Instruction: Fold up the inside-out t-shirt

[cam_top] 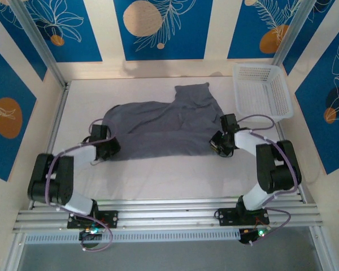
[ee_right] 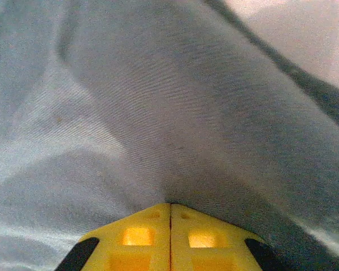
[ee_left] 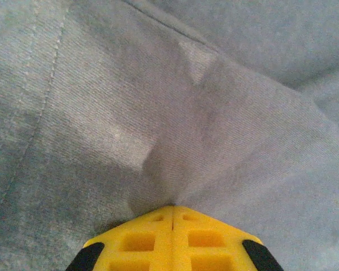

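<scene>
The inside-out t-shirt (cam_top: 161, 127) is slate-grey cloth spread over the white table, with one sleeve pointing toward the back. My left gripper (cam_top: 108, 148) sits at the shirt's near left corner. Its yellow jaws are pressed together, and a pinched ridge of the t-shirt (ee_left: 175, 158) rises from the left gripper (ee_left: 173, 208). At the shirt's near right corner is my right gripper (cam_top: 218, 143). In the right wrist view the grey t-shirt (ee_right: 175, 113) fans out taut from the right gripper (ee_right: 170, 204), whose jaws are also closed on it.
A white plastic basket (cam_top: 262, 90) stands at the back right, just beyond the shirt. Bare white table (cam_top: 169, 175) lies between the shirt's near hem and the arm bases. Metal frame posts and patterned blue walls enclose the workspace.
</scene>
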Controlling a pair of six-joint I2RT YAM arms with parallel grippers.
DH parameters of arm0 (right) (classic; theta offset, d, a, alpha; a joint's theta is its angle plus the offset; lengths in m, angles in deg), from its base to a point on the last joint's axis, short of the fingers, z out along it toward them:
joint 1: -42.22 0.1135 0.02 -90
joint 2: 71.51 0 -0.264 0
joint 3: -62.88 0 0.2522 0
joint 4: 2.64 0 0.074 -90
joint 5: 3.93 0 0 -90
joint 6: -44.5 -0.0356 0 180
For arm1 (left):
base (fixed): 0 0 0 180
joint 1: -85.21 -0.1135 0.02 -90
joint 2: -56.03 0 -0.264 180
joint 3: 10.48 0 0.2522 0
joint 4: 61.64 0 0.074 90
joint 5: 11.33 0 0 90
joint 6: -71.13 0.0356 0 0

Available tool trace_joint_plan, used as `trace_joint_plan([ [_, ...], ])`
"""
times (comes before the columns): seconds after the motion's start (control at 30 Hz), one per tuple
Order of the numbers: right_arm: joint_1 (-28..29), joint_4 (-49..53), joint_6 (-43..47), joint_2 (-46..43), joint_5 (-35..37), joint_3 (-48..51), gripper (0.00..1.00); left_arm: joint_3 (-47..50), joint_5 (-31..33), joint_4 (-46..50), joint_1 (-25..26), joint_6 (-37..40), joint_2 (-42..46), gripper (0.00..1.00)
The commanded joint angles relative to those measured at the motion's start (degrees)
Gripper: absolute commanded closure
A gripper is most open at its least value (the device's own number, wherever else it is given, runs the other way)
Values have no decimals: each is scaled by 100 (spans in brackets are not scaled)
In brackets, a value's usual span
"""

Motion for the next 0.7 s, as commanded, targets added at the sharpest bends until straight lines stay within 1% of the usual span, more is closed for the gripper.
trace_joint_plan([
  [0.0, 138, 466, 87, -530, 12, 451, 89, 517, 395, 1126, -142, -46, 663, 100],
  [0.1, 294, 1018, 260, -944, 117, 714, 88, 837, 429, 1672, -143, -117, 1503, 100],
  [0.2, 520, 1618, 265, -1321, 334, 1032, 89, 1190, 521, 2267, -135, -282, 2534, 100],
  [0.23, 500, 1742, 203, -1497, 262, 1111, 90, 1320, 527, 2425, -137, -301, 2903, 100],
  [0.27, 481, 1657, 278, -1704, 27, 1209, 90, 1435, 505, 2562, -143, -291, 3241, 100],
  [0.3, 485, 1648, 261, -1848, -6, 1248, 89, 1475, 507, 2722, -143, -283, 3464, 100],
  [0.4, 521, 1875, 609, -2070, 19, 921, 88, 1364, 473, 3127, -143, -176, 4058, 100],
  [0.5, 522, 1983, 1271, -1880, 444, 77, 82, 980, 366, 3088, -135, 58, 4339, 100],
  [0.53, 523, 1921, 1559, -1726, 514, -296, 78, 789, 282, 2944, -134, 162, 4337, 95],
  [0.6, 531, 1589, 2059, -1351, 600, -959, 74, 406, 287, 2641, -134, 315, 4165, 83],
  [0.67, 538, 1034, 2678, -714, 590, -1700, 69, -78, 313, 2293, -134, 532, 3779, 75],
])
